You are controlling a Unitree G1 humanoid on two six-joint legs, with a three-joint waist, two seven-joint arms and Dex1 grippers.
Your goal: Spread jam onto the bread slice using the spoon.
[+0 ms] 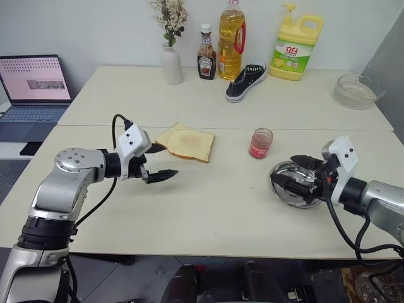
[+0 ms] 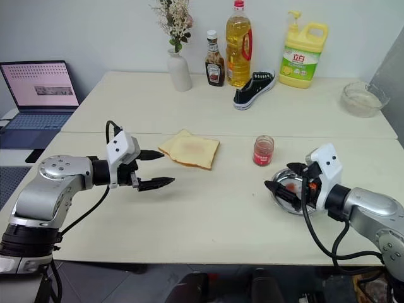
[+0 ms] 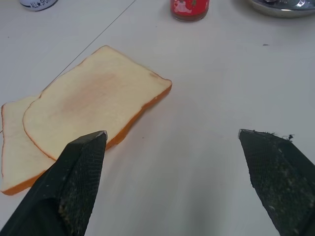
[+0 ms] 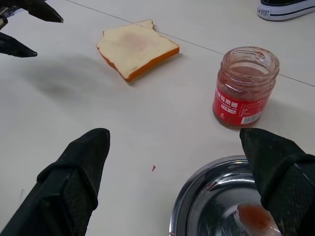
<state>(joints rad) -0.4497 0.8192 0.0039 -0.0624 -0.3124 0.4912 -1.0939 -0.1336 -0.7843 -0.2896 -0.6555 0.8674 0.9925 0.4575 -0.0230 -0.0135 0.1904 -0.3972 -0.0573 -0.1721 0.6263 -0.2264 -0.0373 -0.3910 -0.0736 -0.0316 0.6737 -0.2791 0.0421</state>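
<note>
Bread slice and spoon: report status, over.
Left gripper open, beside the bread slice. Right gripper open over the steel dish; spoon inside, jam-smeared. Jam jar uncapped. Nothing in the way.

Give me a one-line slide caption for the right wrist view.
Open right gripper above round steel dish holding jam-smeared spoon, beside small clear glass jam jar; stacked tan bread slices beyond.

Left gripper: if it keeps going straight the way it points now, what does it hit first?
Probably bare table. The open left gripper aims down just past the bread slice edge, with the jam jar far beyond; one finger may clip the bread, depth unclear.
</note>
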